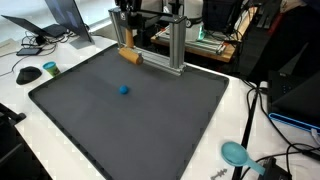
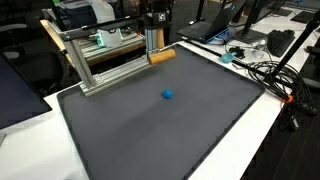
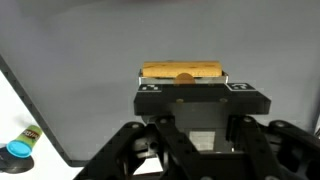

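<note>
Gripper [image 1: 127, 15] vertical, pointing down, clamping wooden roller [image 1: 131, 57].

I see roller held above mat [image 1: 150, 120], at mat's edge, just before frame [image 1: 165, 52]. My gripper [image 1: 127, 42] directly above roller. Ball [image 1: 124, 89] on mat, apart from roller, nearer mat's middle. Frame stands along same edge. Scoop [image 1: 235, 153] on table [image 1: 12, 95], off mat's side.

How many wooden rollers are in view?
1. The wooden roller sits in the shut gripper at the edge of the dark mat, beside the aluminium frame. No other roller shows, though the frame could hide one behind it.
</note>
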Robot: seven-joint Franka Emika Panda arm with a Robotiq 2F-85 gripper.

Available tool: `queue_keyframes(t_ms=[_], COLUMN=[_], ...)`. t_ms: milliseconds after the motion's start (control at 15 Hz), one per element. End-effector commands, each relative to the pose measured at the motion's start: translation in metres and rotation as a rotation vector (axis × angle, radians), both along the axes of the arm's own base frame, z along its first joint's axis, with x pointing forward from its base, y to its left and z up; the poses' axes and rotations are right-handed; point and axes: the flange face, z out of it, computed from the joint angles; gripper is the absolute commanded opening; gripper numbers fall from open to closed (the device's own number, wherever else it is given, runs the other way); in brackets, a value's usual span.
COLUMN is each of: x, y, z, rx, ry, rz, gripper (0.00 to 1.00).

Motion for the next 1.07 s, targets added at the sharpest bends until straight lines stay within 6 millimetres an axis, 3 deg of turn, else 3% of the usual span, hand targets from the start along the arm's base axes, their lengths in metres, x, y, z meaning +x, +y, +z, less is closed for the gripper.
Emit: queue_keyframes(t_ms=[0, 533, 1000], x=[0.02, 0.061, 0.083], y=[0.003, -0.009, -0.022], z=[-0.013, -0.056, -0.083], rx=[0.001, -0.012, -0.018], ry=[0.014, 0.009, 0.029], rz=[0.028, 0.05, 0.064], gripper=[0.22, 0.22, 0.22])
